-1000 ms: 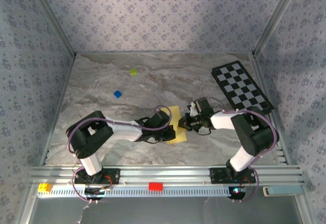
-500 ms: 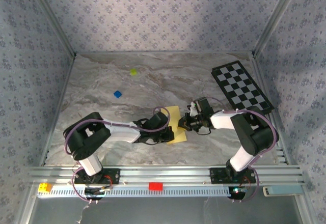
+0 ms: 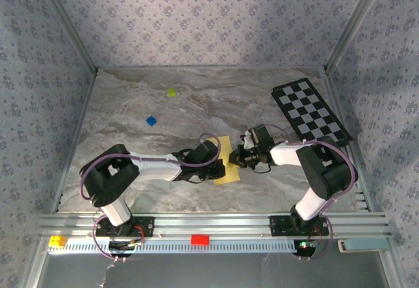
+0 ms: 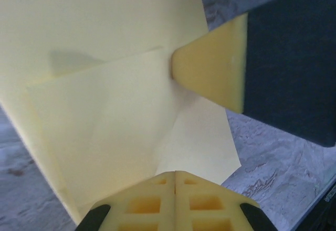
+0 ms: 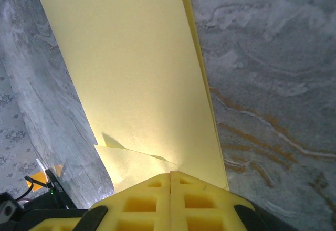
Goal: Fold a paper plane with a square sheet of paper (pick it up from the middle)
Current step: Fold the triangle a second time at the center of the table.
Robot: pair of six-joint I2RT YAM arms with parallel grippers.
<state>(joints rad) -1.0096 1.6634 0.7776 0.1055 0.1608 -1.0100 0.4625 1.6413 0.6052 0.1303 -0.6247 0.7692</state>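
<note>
The right gripper [image 5: 171, 186] — tips pressed together — is at the right edge of the folded yellow paper [image 5: 136, 73] over the marble table [image 5: 262, 58].

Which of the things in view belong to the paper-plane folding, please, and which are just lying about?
In use: yellow sheet of paper, partly folded; left gripper and right gripper, both shut, tips at the paper.

Lying about: checkered board; yellow-green block; blue block; red block and yellow block on the front rail.

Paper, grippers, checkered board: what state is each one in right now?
square sheet of paper, partly folded, layers overlapping
left gripper, shut, tips against the paper
right gripper, shut, tips against the paper
checkered board, lying flat, untouched
</note>
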